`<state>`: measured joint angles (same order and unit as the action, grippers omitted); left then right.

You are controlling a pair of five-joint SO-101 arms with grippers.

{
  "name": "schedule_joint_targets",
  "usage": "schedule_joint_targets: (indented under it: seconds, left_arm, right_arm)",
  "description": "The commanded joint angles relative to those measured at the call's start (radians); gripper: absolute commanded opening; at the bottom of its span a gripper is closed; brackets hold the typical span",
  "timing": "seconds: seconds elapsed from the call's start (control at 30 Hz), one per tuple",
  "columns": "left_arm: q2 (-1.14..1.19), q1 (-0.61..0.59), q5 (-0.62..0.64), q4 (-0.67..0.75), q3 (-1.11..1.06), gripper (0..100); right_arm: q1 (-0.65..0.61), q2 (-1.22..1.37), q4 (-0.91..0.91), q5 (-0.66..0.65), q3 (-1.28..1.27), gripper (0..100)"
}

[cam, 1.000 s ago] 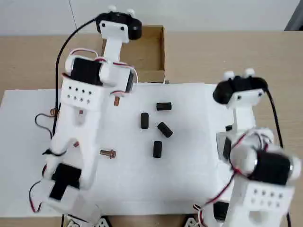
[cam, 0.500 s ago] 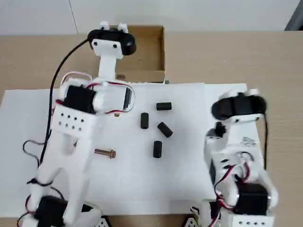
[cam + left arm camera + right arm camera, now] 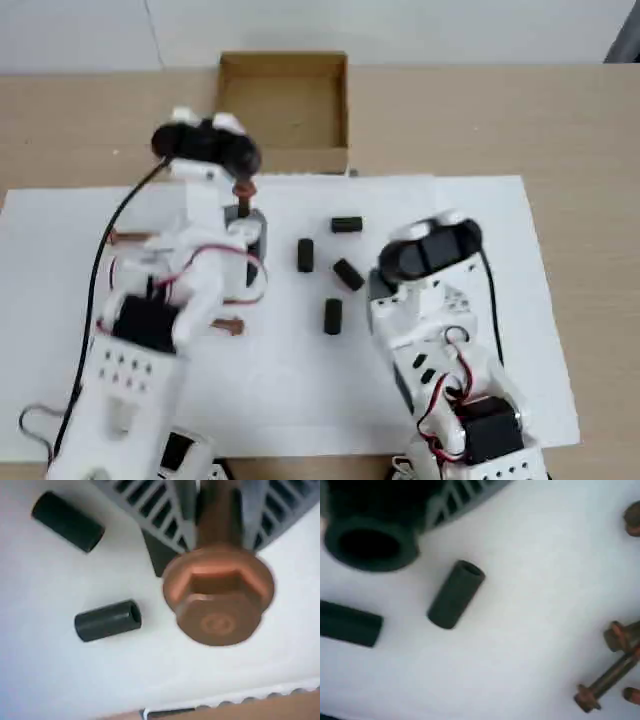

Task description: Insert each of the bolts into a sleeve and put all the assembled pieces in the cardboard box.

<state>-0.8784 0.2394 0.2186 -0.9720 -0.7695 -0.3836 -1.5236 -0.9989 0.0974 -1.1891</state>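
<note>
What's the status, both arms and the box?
Left gripper shut on a bolt, just short of the cardboard box. Right gripper shut on a sleeve. Box holds nothing yet. Four loose sleeves lie between the grippers.

Two white printed arms are wearing black motors, black cameras and loose wiring.
The left arm point(image 3: 150, 330) is showing white plastic links with a black motor block point(image 3: 143, 322) set between them and a grid of small round holes point(image 3: 120, 372) in its lower link. Thin red and white wires point(image 3: 190, 275) are looping along it, and a black cable point(image 3: 97, 270) is trailing from its rounded black camera housing point(image 3: 205, 148). The right arm point(image 3: 440, 340) is showing the same white shells, a black motor point(image 3: 490, 428), red and white leads point(image 3: 447, 372) and a black camera pod point(image 3: 430, 250). Grey fingers point(image 3: 145, 505) with slanted ribs are tipping the left arm, and the right arm's grey finger point(image 3: 465, 495) is bearing matching ribs.
</note>
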Motion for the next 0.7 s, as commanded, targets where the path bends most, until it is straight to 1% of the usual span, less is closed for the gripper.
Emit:
schedule_joint_targets:
  seconds: [0.0,0.17,0.33,0.53,0.67]
  left_arm:
    - [-0.169,0.008,0.080,0.089,-0.094,0]
    - [-0.321,0.009,0.193,0.147,-0.228,0]
    - [-0.454,0.017,0.301,0.170,-0.292,0]
    - [-0.637,0.143,0.376,0.169,-0.387,1]
    - [-0.753,0.186,0.385,0.169,-0.444,1]
  right_arm:
    - [-0.053,-0.036,0.054,0.003,-0.028,0.3]
    - [-0.131,-0.088,0.090,0.003,-0.103,0.3]
    - [-0.213,-0.143,0.088,0.003,-0.157,0.3]
    - [-0.303,-0.226,0.090,0.003,-0.236,0.3]
    - [-0.366,-0.285,0.090,-0.005,-0.285,0.3]
